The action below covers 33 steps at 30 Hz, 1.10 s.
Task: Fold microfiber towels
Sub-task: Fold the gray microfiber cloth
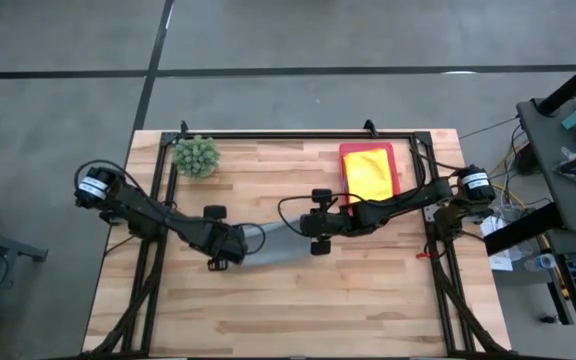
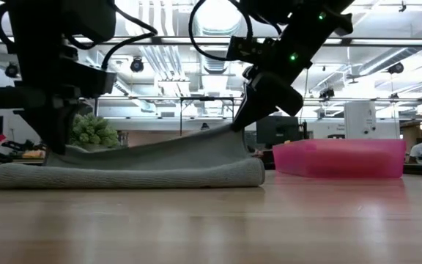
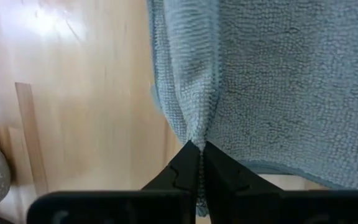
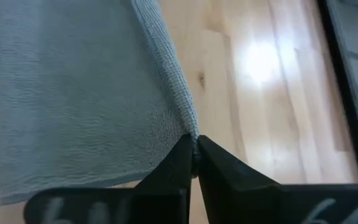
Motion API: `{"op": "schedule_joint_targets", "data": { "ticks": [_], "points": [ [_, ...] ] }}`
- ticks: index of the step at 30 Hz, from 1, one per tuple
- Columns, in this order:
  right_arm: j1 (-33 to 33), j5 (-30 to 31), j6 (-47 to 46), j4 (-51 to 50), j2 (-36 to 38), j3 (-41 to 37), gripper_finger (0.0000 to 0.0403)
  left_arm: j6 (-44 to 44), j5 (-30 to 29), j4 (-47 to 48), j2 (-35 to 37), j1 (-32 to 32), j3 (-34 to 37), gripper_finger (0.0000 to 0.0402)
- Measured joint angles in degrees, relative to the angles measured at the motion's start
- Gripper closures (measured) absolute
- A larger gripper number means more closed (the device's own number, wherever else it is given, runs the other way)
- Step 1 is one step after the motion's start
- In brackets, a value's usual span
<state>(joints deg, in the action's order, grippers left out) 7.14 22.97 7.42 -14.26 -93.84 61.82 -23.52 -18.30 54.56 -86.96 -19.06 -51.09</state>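
A grey microfiber towel (image 1: 280,245) lies at the middle of the table between my two grippers. My left gripper (image 1: 236,247) is shut on its left end, and my right gripper (image 1: 311,232) is shut on its right end, a little above the table. A yellow towel (image 1: 368,172) lies on top in the pink tray (image 1: 394,160) at the far right, with an orange edge showing under it. The blue and lime green towels are out of view. My left gripper pinches the grey towel's left end at a gathered fold (image 3: 194,134) between its two fingers, from above. That end is held a little above the table (image 2: 20,174). My right gripper pinches the towel's right edge at a corner (image 4: 190,127) between its two fingers, from above. That end is lifted off the table (image 2: 233,132), and the cloth slopes down from it toward the left, drawn fairly taut.
A spiky green ball-shaped plant (image 1: 197,155) stands at the far left of the table. The dark frame rails (image 1: 298,135) run along the far edge and both sides. Bare wood (image 1: 298,310) lies toward the near edge.
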Motion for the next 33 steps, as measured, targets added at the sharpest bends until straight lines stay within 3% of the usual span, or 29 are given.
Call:
{"op": "schedule_joint_targets", "data": {
  "ticks": [10, 16, 24, 33],
  "points": [
    [-3.39, -0.36, -1.42, 0.20, 0.00, -0.02, 0.0328, -4.44, 0.11, 4.09, 0.00, 2.25, 0.00, 0.0336],
    [-5.52, -0.33, -0.78, -0.30, 0.00, -0.02, 0.0322, -8.49, 0.52, 10.42, 0.00, 2.35, -0.06, 0.0305],
    [-2.32, -0.87, -1.53, -1.96, 1.75, -0.02, 0.0322, -9.03, 13.98, 9.75, 2.25, 0.16, -0.66, 0.0301],
    [4.17, -7.12, -11.43, 2.15, 0.95, -0.02, 0.0340, -9.13, 14.61, -12.12, 5.19, -4.92, 1.59, 0.0301]
  ]
}}
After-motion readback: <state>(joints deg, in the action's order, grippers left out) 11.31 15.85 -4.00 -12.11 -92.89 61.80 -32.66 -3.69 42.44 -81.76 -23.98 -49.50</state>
